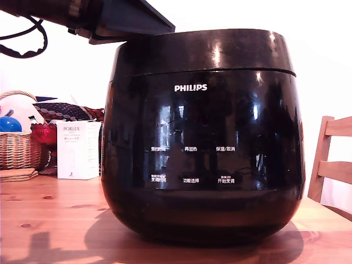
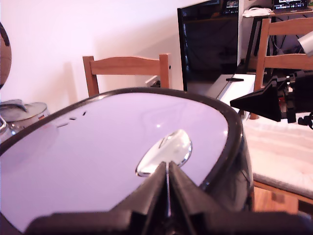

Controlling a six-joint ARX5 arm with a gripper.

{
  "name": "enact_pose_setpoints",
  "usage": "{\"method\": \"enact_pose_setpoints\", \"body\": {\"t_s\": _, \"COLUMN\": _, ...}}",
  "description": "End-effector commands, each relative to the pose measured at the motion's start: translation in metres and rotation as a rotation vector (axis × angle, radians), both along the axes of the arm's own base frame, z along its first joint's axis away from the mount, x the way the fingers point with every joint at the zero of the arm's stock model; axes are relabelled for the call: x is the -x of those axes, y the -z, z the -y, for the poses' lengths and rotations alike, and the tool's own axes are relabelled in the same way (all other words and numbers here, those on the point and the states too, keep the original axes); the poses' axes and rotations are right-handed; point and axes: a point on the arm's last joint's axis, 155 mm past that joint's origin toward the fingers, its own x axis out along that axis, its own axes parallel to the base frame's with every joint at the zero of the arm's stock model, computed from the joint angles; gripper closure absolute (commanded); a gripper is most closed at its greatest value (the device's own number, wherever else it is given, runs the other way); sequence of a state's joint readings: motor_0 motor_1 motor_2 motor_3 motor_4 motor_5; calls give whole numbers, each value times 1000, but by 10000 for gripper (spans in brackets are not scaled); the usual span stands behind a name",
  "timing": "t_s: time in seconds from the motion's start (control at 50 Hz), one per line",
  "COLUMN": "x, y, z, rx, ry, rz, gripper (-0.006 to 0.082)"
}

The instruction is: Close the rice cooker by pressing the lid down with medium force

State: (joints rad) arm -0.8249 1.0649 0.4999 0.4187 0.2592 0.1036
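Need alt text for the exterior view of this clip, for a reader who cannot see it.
A glossy black Philips rice cooker fills the frame on a wooden table, its lid down. The black gripper reaches in from the view's upper left, at the lid's edge. Behind, on the left, stand a wicker basket and a white box; a wooden chair shows on the right.

Your arm (image 1: pixel 49 14) came in from the exterior view's upper left, reaching almost level toward the right. Your claw (image 1: pixel 144 25) sat at its end as a dark wedge, tip pointing to the exterior view's right. In the wrist view, the claw (image 2: pixel 167 182) had its two black fingers (image 2: pixel 188 188) pressed together, only a thin seam between them, gripping nothing.
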Motion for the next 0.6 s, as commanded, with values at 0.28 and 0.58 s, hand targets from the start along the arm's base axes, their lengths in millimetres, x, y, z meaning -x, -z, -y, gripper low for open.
{"method": "enact_pose_setpoints", "body": {"t_s": 0.28, "x": -34, "y": -64, "z": -28, "rx": 84, "ry": -128, "rz": 94, "gripper": 791}}
{"method": "enact_pose_setpoints", "body": {"t_s": 0.58, "x": -91, "y": -106, "z": -95, "rx": 74, "ry": -407, "rz": 171, "gripper": 791}}
